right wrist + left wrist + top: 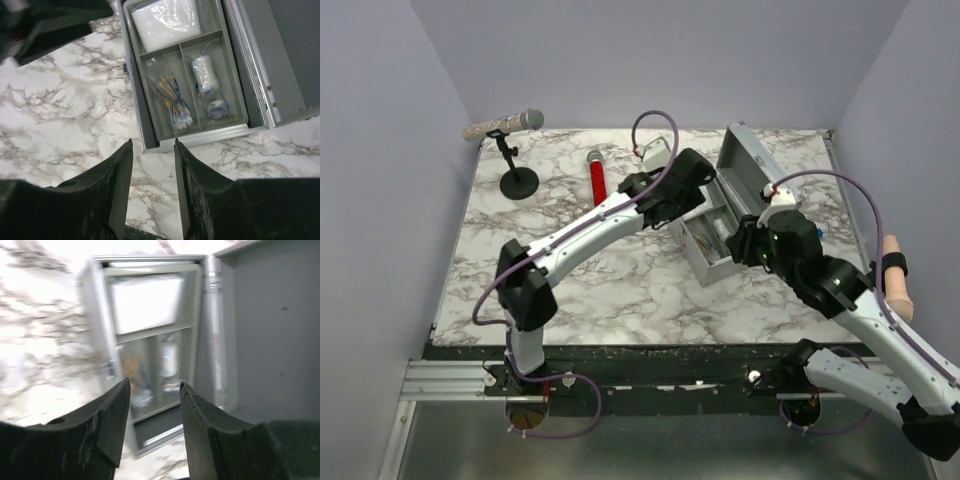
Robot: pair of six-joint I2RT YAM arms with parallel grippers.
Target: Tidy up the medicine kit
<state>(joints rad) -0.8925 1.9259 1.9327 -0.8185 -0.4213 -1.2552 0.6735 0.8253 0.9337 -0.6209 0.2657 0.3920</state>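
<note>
Right wrist view: the right claw hangs with its two dark fingers apart and nothing between them, over bare marble desk just short of the near end of the medicine kit; the kit lies open, its hinged lid thrown back to the right; inside sits a shallow grey tray with three compartments; the far one holds a white pad in clear wrap, the near left one a packet of thin sticks, the near right one a white roll and, nearer the claw, a small blue and white packet.

Left wrist view, somewhat blurred: the left claw is also parted and empty, poised above the end of the kit with the tray's compartments showing in the gap.

Top external view: both claws meet at the kit, which stands on the right half of the desk, the left claw at its left side, the right claw at its near end; well apart to the left lie a red cylinder and a microphone on a stand.
</note>
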